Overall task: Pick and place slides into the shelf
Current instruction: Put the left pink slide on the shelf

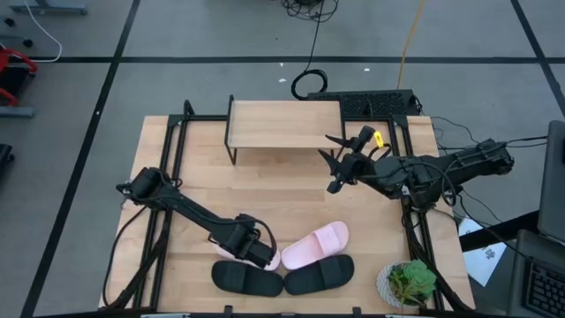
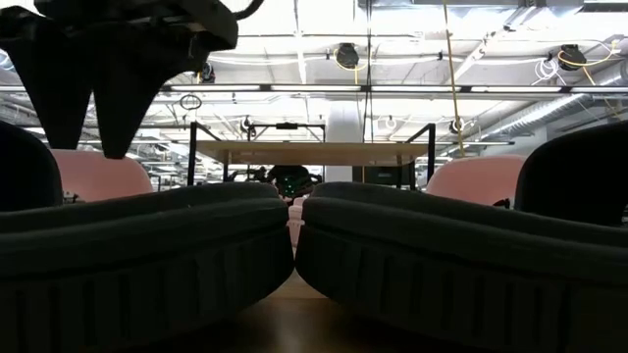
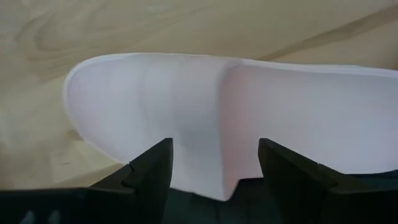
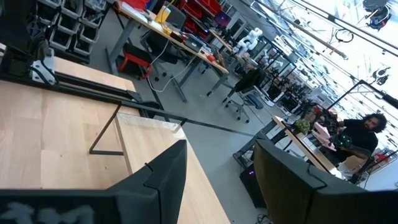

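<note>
2 dark jointed arms trailing black cables, the right arm (image 1: 424, 172) bearing what looks like a yellow tag.

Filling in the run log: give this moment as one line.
left gripper: open above pink slide, table front | right gripper: open, empty, beside shelf | shelf: no slides on top

Light wood worktop (image 1: 194, 190) seen from above. The shelf (image 1: 282, 124), a pale plank on thin black legs, stands at its far edge with nothing on top. Near the front edge lie two pink slides (image 1: 315, 245) with two black slides (image 1: 319, 276) just in front of them, heels meeting at the middle. A small potted plant (image 1: 408, 283) sits at the front right corner
</note>
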You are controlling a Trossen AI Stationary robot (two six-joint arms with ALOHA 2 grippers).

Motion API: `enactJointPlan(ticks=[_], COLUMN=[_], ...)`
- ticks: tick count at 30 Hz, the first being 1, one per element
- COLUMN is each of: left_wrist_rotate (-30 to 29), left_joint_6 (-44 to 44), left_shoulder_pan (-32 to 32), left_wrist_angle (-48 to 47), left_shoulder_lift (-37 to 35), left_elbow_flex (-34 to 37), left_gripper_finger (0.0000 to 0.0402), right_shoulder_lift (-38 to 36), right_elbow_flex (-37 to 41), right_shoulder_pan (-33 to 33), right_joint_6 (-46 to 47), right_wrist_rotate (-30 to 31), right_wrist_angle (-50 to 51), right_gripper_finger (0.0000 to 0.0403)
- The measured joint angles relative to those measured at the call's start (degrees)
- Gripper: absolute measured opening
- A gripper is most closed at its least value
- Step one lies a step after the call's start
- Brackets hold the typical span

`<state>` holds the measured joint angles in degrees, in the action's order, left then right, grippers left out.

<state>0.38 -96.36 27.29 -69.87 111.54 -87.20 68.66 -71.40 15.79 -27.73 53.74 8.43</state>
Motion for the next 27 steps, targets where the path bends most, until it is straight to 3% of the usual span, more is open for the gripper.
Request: enactJointPlan(ticks=[27], left_wrist_rotate=[-0.5], left_joint_6=[-0.4], left_shoulder_pan=[-0.3], left_wrist_angle=[-5.0], left_shoulder_lift=[0.9], left_elbow_flex=[0.1], left_gripper_finger=[0.0234], right_shoulder_lift=[0.0], right_elbow_flex=[0.0], right_shoulder_pan=[0.0], right_joint_6=[2.2], right_wrist_rotate=[0.0], right_wrist_angle=[0.0], right_gripper_finger=[0.0173])
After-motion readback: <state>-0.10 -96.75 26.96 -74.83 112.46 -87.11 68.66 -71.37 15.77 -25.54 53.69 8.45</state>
